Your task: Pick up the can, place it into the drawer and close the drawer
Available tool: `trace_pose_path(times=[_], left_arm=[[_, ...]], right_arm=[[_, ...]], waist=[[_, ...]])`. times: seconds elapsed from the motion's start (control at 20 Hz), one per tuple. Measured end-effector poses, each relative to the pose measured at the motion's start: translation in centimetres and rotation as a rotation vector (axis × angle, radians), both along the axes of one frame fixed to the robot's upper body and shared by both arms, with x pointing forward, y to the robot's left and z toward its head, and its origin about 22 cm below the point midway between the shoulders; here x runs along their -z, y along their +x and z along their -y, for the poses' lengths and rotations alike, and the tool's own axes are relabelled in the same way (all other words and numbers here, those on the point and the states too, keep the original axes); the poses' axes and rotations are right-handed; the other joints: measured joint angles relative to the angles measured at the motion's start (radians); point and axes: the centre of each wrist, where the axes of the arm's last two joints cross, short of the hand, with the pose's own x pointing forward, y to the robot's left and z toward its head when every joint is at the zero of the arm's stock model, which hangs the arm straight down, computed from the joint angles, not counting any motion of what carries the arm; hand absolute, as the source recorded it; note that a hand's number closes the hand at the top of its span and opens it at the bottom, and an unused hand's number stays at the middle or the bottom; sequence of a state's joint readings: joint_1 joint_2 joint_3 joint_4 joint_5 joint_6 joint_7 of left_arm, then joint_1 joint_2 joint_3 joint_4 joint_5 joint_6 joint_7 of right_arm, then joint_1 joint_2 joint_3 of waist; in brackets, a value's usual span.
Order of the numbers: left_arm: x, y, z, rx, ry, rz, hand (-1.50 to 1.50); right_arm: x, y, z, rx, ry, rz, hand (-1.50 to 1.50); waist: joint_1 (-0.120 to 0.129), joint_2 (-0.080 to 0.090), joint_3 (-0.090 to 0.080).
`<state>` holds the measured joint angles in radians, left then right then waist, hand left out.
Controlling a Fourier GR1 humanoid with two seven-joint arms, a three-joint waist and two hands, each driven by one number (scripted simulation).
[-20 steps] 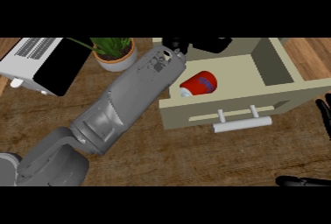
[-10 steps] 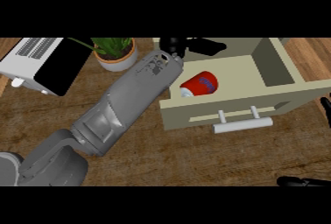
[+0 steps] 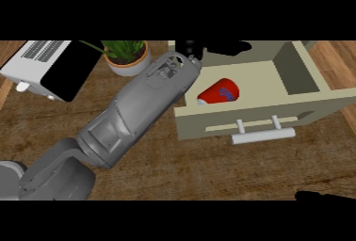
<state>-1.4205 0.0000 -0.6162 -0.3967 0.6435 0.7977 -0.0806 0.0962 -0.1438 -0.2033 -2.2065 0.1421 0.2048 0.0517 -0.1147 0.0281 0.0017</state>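
Observation:
The red can [image 3: 220,92] with a blue label lies on its side in the left part of the open beige drawer [image 3: 208,123]. My left forearm runs diagonally up from the lower left. Its black left hand [image 3: 224,47] hangs over the drawer's back edge, just beyond the can and apart from it, fingers spread and holding nothing; the picture's top cuts it off. Only a dark sliver of my right hand [image 3: 325,195] shows at the lower right corner, well in front of the drawer. The drawer's pale bar handle [image 3: 262,136] faces me.
A potted green plant [image 3: 126,57] stands left of the drawer, close to my left forearm. A white and black appliance [image 3: 50,68] sits at the far left. Wooden counter [image 3: 230,169] stretches in front of the drawer.
My left hand is still just beyond the can, which stays in the drawer. The right hand has slipped out of view at the right edge; only its lower sliver remains.

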Motion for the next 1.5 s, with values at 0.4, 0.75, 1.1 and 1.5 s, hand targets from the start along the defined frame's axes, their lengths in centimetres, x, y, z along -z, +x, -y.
trace_pose_path(times=[0.4,0.75,1.1,1.5], left_arm=[[-0.6,-0.3,0.4,0.007,-0.066,0.026,-1.5],[-1.3,-0.7,1.1,0.004,-0.069,0.044,-1.5],[-2.2,-0.7,1.1,0.011,-0.083,0.03,-1.5],[-3.7,-0.5,-1.5,0.002,-0.079,0.023,-1.5]], right_arm=[[-1.1,1.1,-1.3,0.023,-0.242,0.046,-1.5],[0.0,3.6,-3.0,0.079,-0.503,0.036,-1.5],[3.4,6.4,-4.9,0.127,-0.714,-0.02,-1.5],[8.8,9.4,-5.6,0.217,-0.754,-0.039,-1.5]], waist=[[0.037,-0.006,-0.001],[0.074,-0.013,-0.001],[0.111,-0.022,-0.001],[0.139,-0.033,-0.003]])
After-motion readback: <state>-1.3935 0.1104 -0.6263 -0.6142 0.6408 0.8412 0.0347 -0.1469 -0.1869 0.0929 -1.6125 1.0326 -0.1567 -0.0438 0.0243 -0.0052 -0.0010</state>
